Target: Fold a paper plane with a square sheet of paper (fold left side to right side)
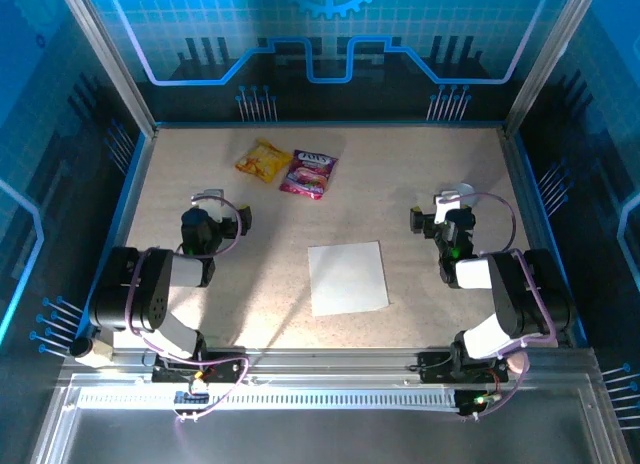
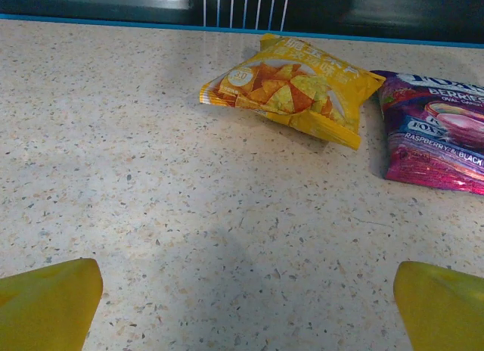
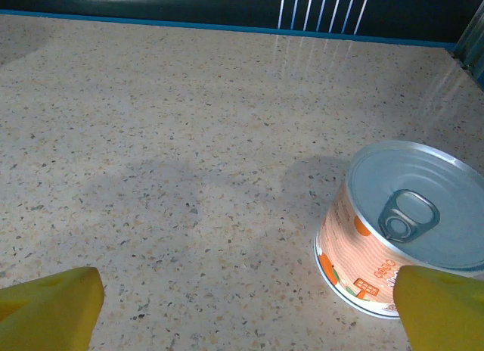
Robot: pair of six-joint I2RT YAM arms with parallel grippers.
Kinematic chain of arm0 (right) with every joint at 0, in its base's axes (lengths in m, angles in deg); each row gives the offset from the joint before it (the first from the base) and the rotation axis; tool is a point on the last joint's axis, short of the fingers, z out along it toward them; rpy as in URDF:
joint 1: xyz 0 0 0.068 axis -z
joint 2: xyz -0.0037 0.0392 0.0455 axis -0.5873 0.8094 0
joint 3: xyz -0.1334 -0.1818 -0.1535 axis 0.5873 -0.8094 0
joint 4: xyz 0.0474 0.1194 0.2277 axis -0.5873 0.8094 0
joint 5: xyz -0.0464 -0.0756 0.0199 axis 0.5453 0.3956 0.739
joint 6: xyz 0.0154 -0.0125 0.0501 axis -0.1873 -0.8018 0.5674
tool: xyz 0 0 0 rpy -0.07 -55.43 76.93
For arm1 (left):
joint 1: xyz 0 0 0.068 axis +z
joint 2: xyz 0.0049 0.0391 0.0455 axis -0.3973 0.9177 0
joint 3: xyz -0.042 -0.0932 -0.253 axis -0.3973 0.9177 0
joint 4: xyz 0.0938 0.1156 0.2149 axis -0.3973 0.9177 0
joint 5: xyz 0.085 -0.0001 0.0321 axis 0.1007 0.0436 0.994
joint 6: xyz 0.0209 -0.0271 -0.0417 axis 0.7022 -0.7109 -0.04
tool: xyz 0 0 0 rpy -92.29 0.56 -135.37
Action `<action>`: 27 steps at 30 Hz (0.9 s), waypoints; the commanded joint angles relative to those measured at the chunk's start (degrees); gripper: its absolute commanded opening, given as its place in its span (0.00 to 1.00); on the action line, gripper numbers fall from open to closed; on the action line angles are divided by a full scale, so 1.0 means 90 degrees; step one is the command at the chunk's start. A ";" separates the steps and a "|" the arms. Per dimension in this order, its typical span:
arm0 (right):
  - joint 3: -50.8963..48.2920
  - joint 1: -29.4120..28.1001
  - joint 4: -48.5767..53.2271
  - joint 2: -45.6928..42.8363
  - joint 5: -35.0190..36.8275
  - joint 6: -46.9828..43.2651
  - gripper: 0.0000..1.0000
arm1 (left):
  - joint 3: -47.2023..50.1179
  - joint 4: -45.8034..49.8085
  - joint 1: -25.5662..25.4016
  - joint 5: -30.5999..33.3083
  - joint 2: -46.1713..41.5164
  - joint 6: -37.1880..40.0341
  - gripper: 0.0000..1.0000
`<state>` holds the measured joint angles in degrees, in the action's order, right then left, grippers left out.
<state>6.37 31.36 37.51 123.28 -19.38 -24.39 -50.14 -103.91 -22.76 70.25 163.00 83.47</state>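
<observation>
The sheet is laid flat and unfolded on the table, and nothing touches it. The left gripper is held well left of the sheet and the right gripper near its far right corner, both with jaws spread wide and empty. A yellow packet and a pink packet are seen beyond the sheet, and a can beyond it to the right.

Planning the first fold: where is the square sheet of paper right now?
In the top view, the square sheet of paper lies flat on the table, just right of centre, toward the near edge from the pink snack packet.
</observation>
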 commanded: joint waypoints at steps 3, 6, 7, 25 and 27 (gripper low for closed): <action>0.0126 -0.0075 -0.0206 0.0022 0.0017 -0.0108 0.99 | -0.0065 -0.0014 0.0046 -0.0129 -0.0032 -0.0048 1.00; 0.0132 -0.0075 -0.0206 0.0028 0.0015 -0.0112 0.99 | -0.0068 -0.0014 0.0045 -0.0127 -0.0027 -0.0046 1.00; 0.0135 -0.0082 -0.0209 0.0023 0.0014 -0.0107 0.99 | -0.0060 -0.0026 0.0041 -0.0123 -0.0027 -0.0053 1.00; 0.0134 -0.0038 -0.0093 -0.0132 0.0362 0.0080 0.99 | -0.0012 -0.0054 0.0040 -0.0091 -0.0132 -0.0071 1.00; -0.0032 0.0108 -0.0223 -0.0319 -0.0048 0.0124 0.99 | -0.0066 0.0413 0.0037 -0.0122 -0.0549 -0.0047 1.00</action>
<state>6.32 31.56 37.82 122.82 -19.23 -24.10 -50.14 -103.03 -22.76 70.27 162.25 83.47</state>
